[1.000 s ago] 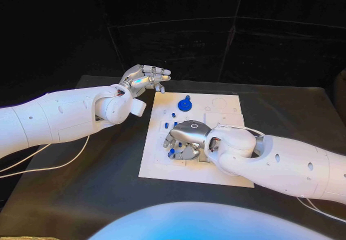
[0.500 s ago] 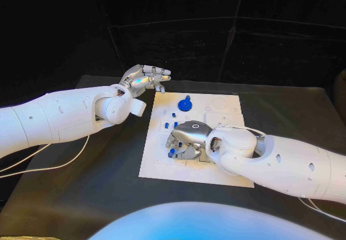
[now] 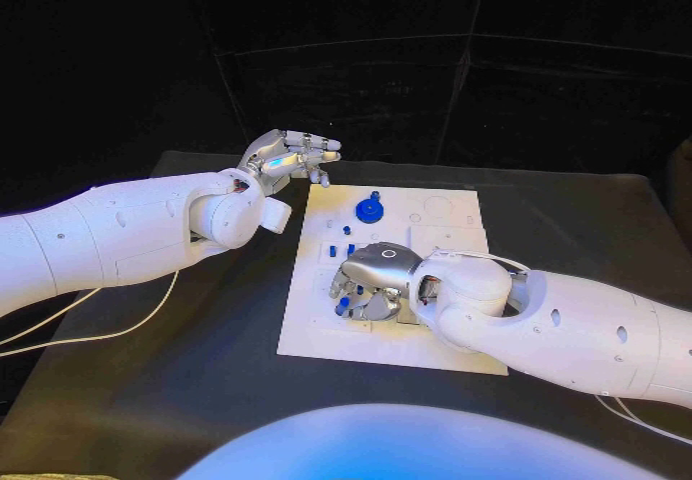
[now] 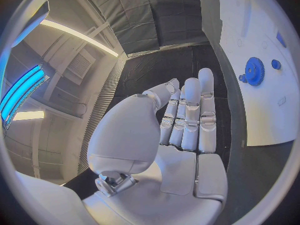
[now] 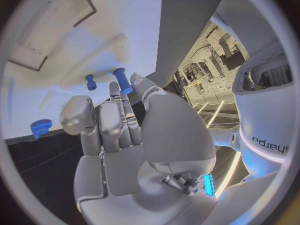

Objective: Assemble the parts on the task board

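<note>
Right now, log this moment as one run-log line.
left hand: open, off the white plate | right hand: empty, above small blue peg

- A black bench fills the foreground, its matte top running back to a straight far edge.
- Thin white cables trail across the bench's left side, curving in loose loops toward the edge.
- A black curtain hangs behind the bench, its folds and seams faintly visible.
- In the left wrist view, the same dark curtain backs the bench, beside a ribbed grey wall panel.
- A bright strip light runs overhead there.
</note>
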